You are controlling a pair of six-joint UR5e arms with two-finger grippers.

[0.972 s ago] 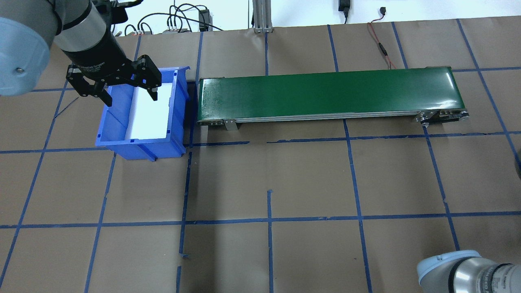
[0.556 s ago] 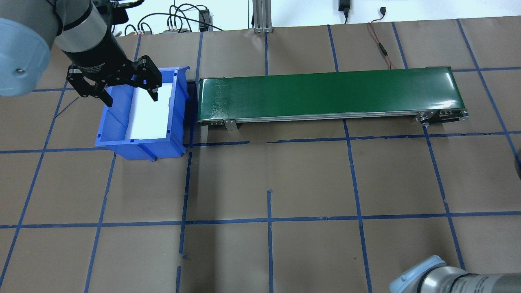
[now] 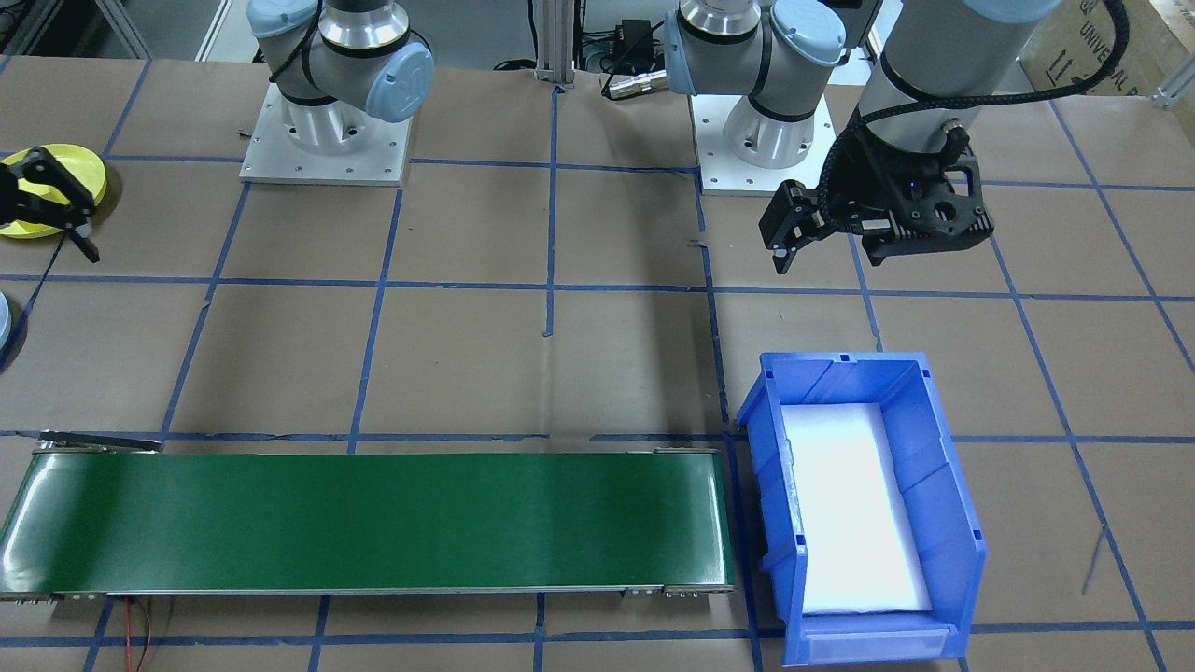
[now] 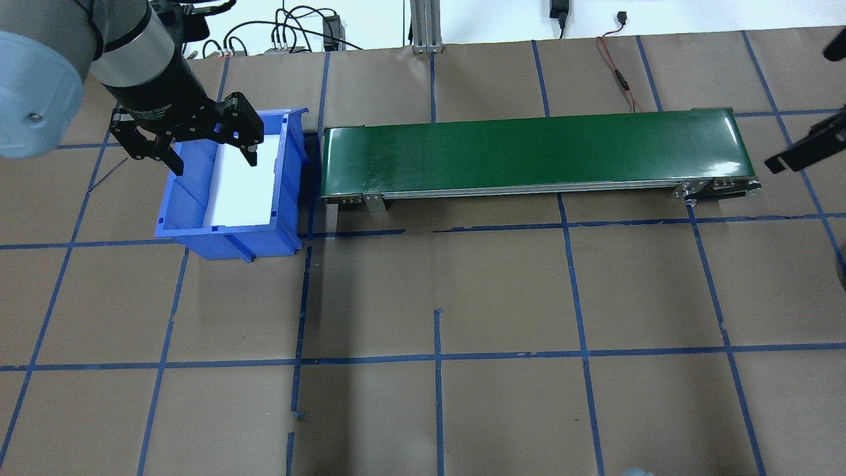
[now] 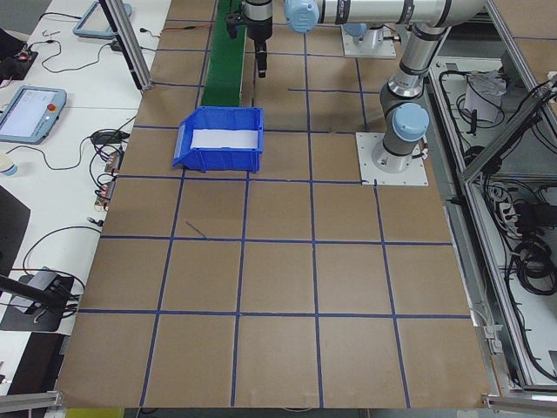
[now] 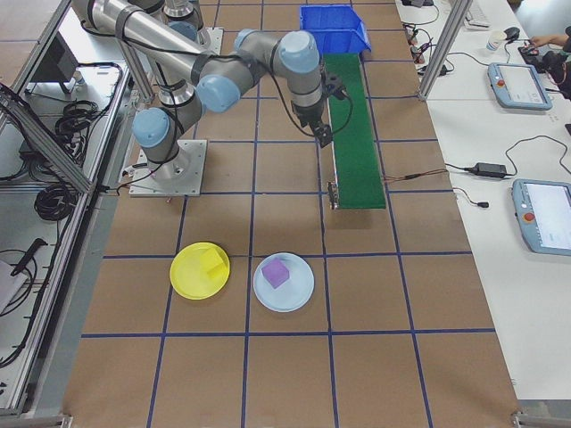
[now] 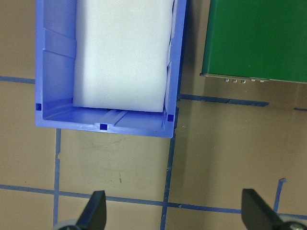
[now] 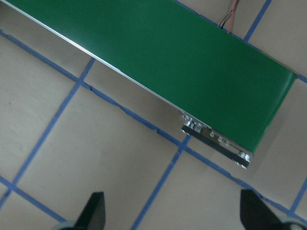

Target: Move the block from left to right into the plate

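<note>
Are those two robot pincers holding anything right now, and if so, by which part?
Nothing is held. The left pincer hangs open above the blue bin, and the right pincer is open and empty near the end of the green conveyor belt.

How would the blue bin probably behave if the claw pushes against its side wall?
The blue bin looks like thin moulded plastic holding only a white foam pad, so it is probably light and would slide on the smooth brown paper rather than resist. Its base is wide and its walls low, so tipping seems unlikely.
</note>
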